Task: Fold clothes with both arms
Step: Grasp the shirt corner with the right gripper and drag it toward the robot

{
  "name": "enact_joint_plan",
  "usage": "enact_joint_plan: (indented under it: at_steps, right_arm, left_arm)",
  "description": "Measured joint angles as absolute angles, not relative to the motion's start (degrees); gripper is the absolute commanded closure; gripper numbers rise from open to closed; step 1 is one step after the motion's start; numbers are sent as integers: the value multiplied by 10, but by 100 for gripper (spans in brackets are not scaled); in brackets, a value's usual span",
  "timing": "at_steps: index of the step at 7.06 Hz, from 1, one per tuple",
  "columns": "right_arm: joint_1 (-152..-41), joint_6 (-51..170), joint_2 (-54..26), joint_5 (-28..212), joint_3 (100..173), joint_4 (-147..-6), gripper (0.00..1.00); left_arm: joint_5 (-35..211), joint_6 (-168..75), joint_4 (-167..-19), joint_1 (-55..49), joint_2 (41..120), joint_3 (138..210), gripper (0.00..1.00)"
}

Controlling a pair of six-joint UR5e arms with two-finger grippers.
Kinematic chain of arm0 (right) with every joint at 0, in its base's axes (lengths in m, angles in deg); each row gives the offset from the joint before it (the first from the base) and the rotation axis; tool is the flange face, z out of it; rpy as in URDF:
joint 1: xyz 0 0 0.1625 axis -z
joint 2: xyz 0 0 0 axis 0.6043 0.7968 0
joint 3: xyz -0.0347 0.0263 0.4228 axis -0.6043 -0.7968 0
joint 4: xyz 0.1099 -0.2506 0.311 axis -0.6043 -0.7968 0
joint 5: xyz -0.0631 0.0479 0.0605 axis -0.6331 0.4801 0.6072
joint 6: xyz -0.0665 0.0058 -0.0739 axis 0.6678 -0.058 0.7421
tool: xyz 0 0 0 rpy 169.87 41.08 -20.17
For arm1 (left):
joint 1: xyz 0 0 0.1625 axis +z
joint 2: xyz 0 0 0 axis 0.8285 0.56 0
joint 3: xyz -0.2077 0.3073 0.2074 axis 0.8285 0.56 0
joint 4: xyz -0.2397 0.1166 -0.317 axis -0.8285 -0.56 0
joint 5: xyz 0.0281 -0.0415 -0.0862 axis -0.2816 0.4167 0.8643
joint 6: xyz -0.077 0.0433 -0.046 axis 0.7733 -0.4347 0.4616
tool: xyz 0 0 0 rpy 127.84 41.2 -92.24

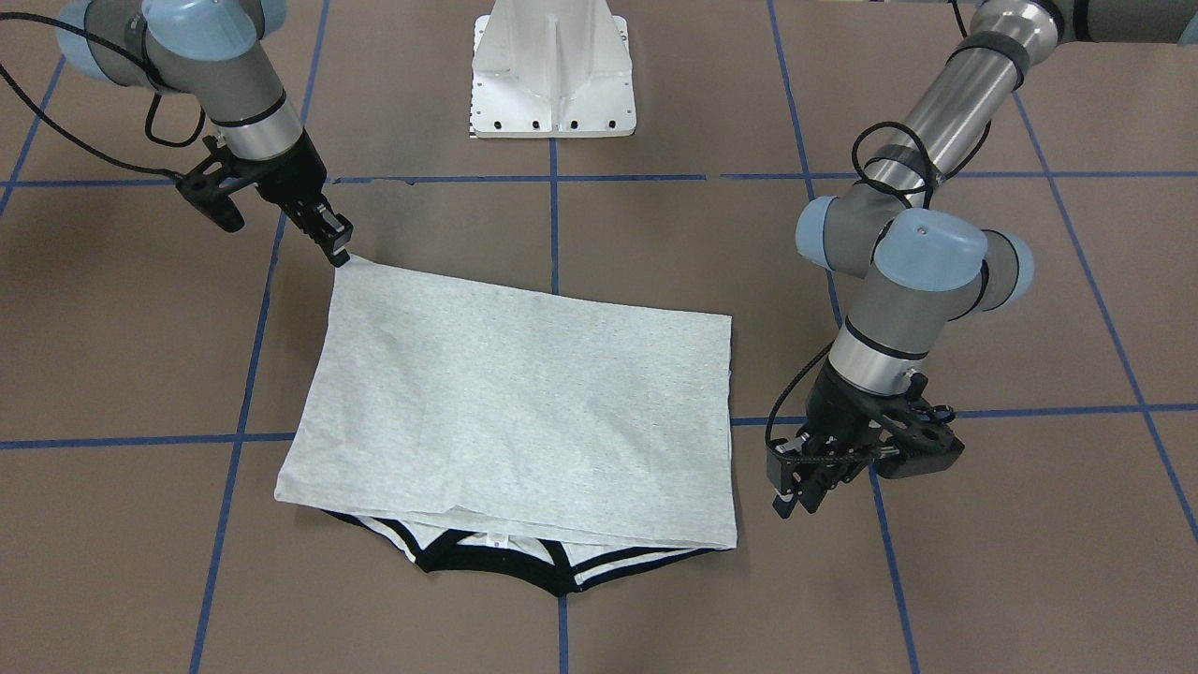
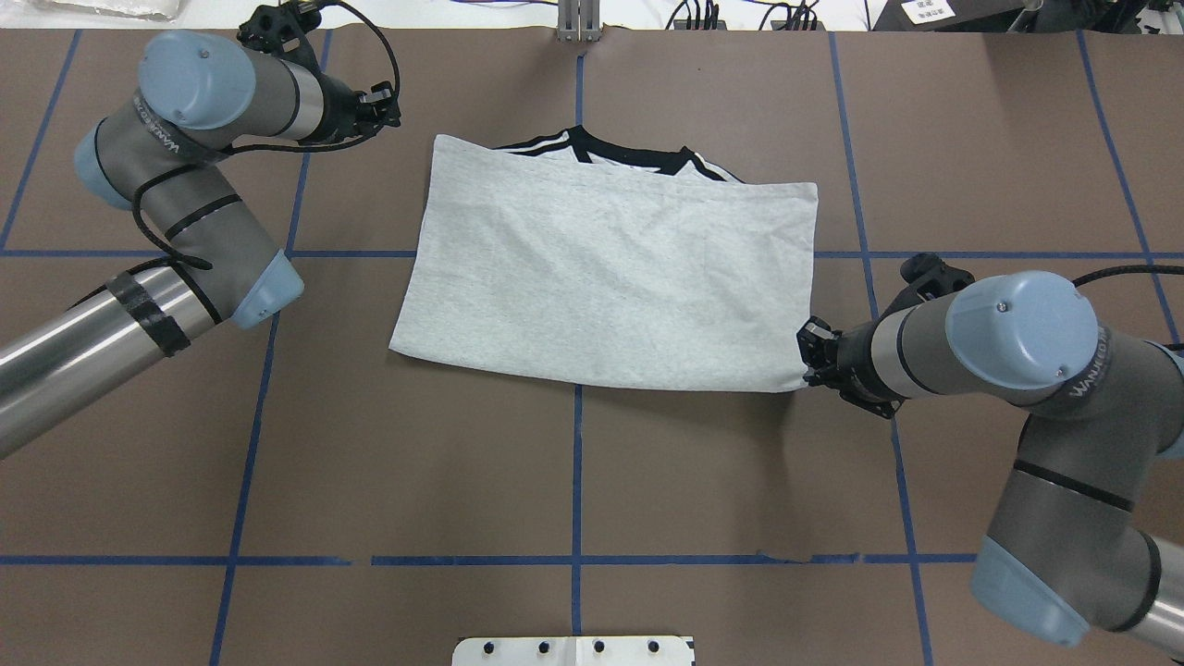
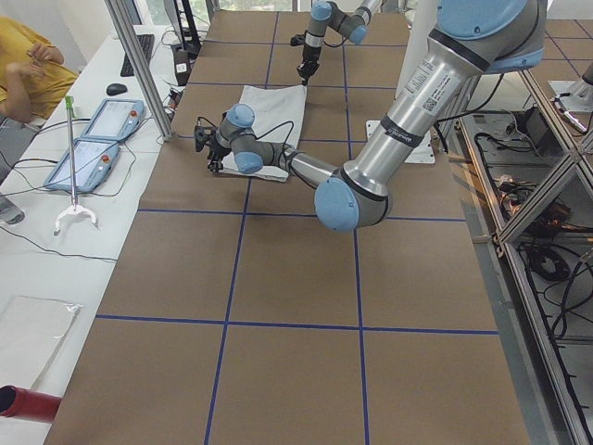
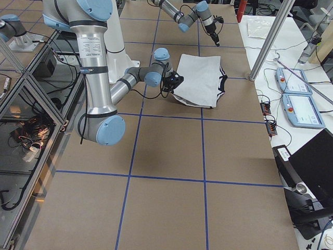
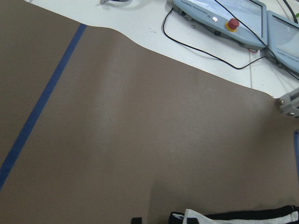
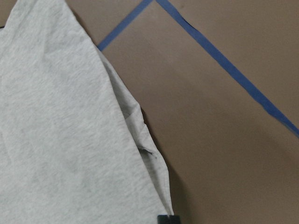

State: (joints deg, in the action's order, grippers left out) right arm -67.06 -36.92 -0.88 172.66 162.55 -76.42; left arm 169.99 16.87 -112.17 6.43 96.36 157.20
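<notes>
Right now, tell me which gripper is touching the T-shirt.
The right gripper: its tips meet a T-shirt corner on the robot's side. The left gripper hangs clear of the cloth, beside the collar end.

Shirt (image 2: 601,268) — light grey, folded into a flat rectangle at mid-table. You see its black collar and striped shoulders peeking out along the edge far from the robot. Right gripper (image 1: 334,248) — tips meet the shirt's near right corner; grip unclear. Left gripper (image 1: 803,487) hangs beside the far left corner, jaws apart.
</notes>
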Motion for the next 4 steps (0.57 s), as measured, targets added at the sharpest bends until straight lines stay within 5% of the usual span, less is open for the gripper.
enact_joint_plan:
  at_steps: [1, 4]
  right_arm:
    - [-633, -392, 19, 1737, 1667, -789, 100]
    - [-518, -412, 96, 1817, 1740, -804, 100]
  left_arm:
    - [1735, 174, -1120, 66, 938, 1624, 57]
    - [1820, 266, -1112, 89, 905, 1724, 10]
